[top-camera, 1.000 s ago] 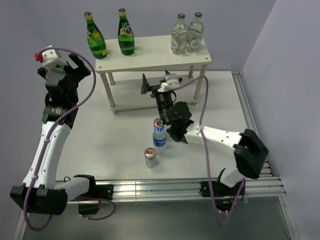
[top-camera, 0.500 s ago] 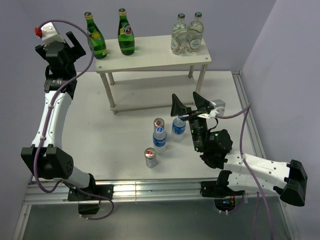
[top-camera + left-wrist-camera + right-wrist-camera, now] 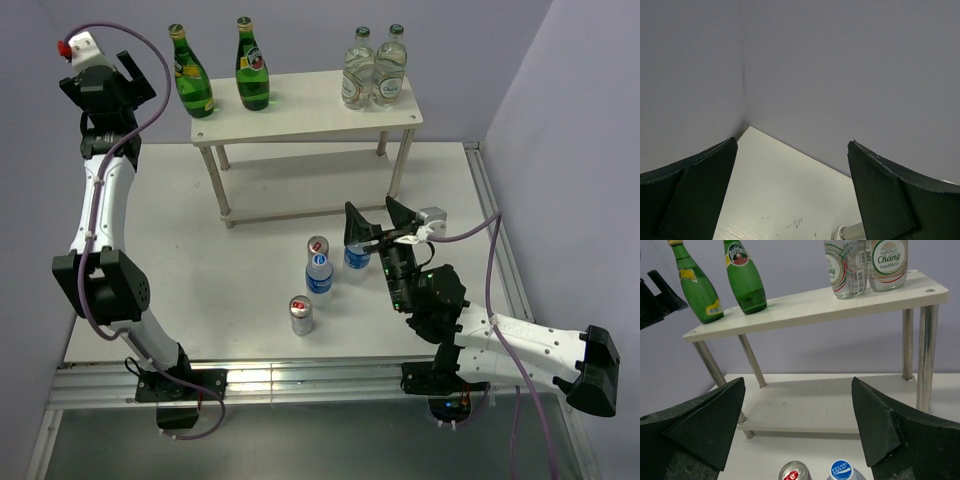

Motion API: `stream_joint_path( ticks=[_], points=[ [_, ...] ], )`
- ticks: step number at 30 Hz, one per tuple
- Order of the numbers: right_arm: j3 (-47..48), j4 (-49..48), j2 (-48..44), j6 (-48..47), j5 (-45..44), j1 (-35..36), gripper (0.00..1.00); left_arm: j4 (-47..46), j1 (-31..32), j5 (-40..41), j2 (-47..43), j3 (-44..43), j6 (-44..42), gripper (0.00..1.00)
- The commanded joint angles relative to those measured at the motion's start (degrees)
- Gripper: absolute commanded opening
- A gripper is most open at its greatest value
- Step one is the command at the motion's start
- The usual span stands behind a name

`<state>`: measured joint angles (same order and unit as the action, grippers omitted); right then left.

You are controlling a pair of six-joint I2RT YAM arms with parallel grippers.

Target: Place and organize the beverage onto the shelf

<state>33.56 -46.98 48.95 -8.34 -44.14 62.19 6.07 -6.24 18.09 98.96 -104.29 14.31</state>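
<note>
Jaws on my right gripper [image 3: 373,222] stand wide apart, nothing btwn them. I hover well above the water bottle [image 3: 356,256], facing the shelf [image 3: 310,108], prob. lining up a pick. Cans [image 3: 301,316] wait on the table [image 3: 200,260]. Green bottles [image 3: 192,80] sit top board, left end, grouped by kind. Left gripper [image 3: 791,145] also spread, empty, raised out of the way.
</note>
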Motion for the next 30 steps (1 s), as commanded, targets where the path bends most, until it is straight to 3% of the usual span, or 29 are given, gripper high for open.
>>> stream_joint_path(
  ticks=[1,16,30],
  points=[
    [-0.69,-0.57,-1.22,0.87,-0.86,0.56,0.93,0.88,0.00,-3.23,2.72,-4.34,1.16,0.99],
    [-3.15,-1.97,-0.35,1.48,-2.00,0.65,0.93,3.16,2.37,-8.42,11.17,-13.92,1.87,0.99],
    [-4.56,-2.50,-0.61,2.36,-2.62,0.65,0.93,1.14,9.14,-4.73,8.88,-8.91,-0.42,0.99]
  ],
)
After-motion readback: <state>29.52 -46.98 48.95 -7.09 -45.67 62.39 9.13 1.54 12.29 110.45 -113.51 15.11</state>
